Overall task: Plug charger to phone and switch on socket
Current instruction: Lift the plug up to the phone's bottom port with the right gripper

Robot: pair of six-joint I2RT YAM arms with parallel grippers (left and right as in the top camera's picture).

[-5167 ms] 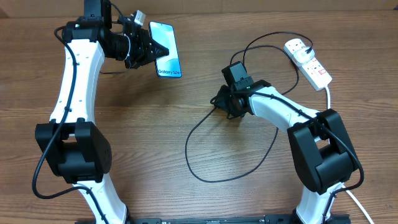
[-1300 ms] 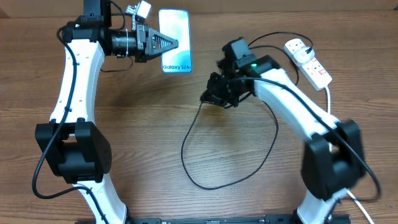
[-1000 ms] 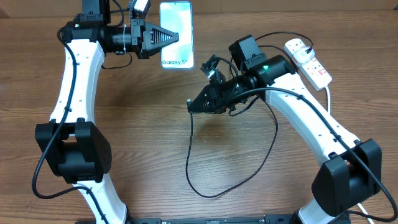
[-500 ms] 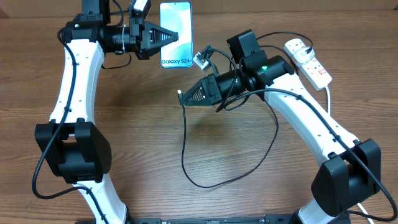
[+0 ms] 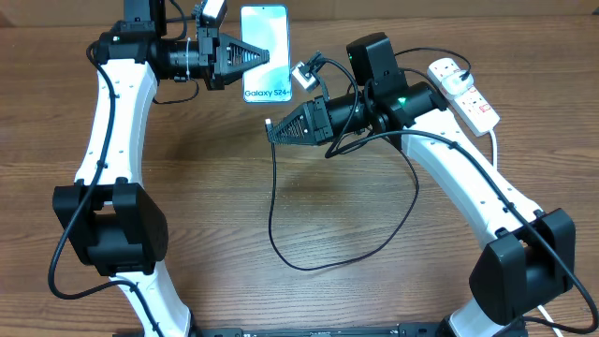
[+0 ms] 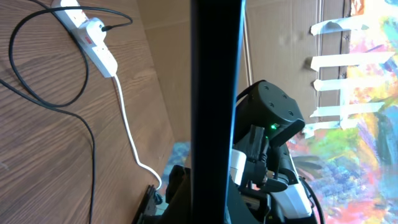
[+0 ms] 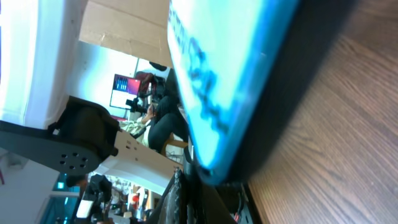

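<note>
Trails the charger [image 5: 271, 192] in a tall loop over the near half of the table [image 5: 206, 215], with its upright run longer than half a second ago. Pinches that cable just behind its tip with the right gripper [image 5: 270, 129], fingers closed on it. Has carried it higher and closer to the phone [image 5: 267, 26] than half a second ago; five seconds back, kept this same arm low over the wood. Stops the tip just below the phone's lettered end in the overhead view, with a small gap between them. Holds the phone aloft farther back with the left gripper [image 5: 264, 57], clamped on the side edge nearer that arm. Keeps the screen turned up to the overhead camera, in the same place as half a second ago and squared up from the tilt of five seconds ago. Leaves the socket [image 5: 463, 89] at the far right, unmoved, with its white cord [image 5: 493, 140] running toward the near edge behind the right arm.

Shows, from front to back:
- a thin, matte black cable
- brown wood grain with a dull sheen
- tapering black wedge-shaped fingers on both arms
- a slim glossy rectangle with rounded corners, a turquoise screen, a dark rim and "Galaxy S24" lettering
- a white plastic oblong with touches of red and a white plug seated in it
- a thick, smooth cord
</note>
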